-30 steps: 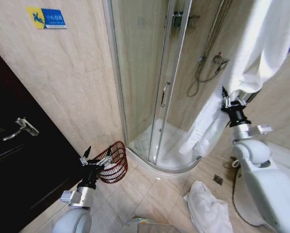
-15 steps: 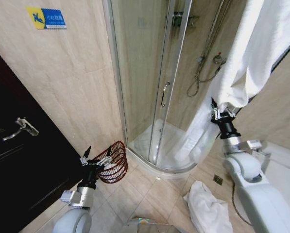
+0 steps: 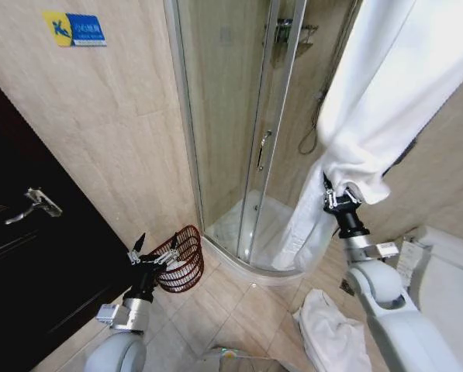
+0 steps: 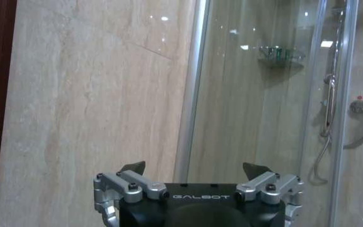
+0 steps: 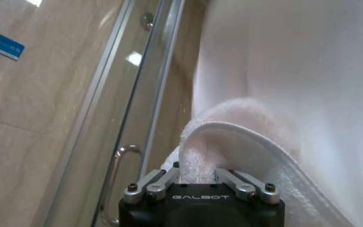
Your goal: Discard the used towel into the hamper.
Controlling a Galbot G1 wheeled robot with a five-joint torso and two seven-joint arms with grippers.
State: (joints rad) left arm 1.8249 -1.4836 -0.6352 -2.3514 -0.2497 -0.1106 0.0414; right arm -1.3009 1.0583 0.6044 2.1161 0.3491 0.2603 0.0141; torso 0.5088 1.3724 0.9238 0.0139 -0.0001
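The large white terry towel (image 3: 394, 101) hangs in heavy folds on the right of the head view, in front of the shower corner, with its lower part trailing down toward the shower tray. The right tool (image 3: 338, 198) is pinching a bunched hemmed fold of it; in the right wrist view the cloth (image 5: 232, 146) is wedged between the metal fingers (image 5: 145, 187), which are pressed in on it. The right arm rises from the lower right, beside a white toilet (image 3: 448, 271).

The small dark red-brown openwork wire hamper (image 3: 183, 260) stands on the tiled floor (image 3: 239, 310) at the foot of the beige wall, just beside the curved edge of the shower tray and well apart from the held towel. The left tool (image 3: 155, 246) hovers in front of the hamper's near side with its dark fingertips (image 4: 133, 167) spread wide and nothing between them; its wrist view looks at the beige wall and the glass shower enclosure (image 3: 239, 116).

A second crumpled white cloth (image 3: 332, 333) lies on the floor below the right arm. A dark door with a metal lever handle (image 3: 33, 203) fills the left side, and a blue and yellow sign (image 3: 74, 28) is fixed to the wall above it.
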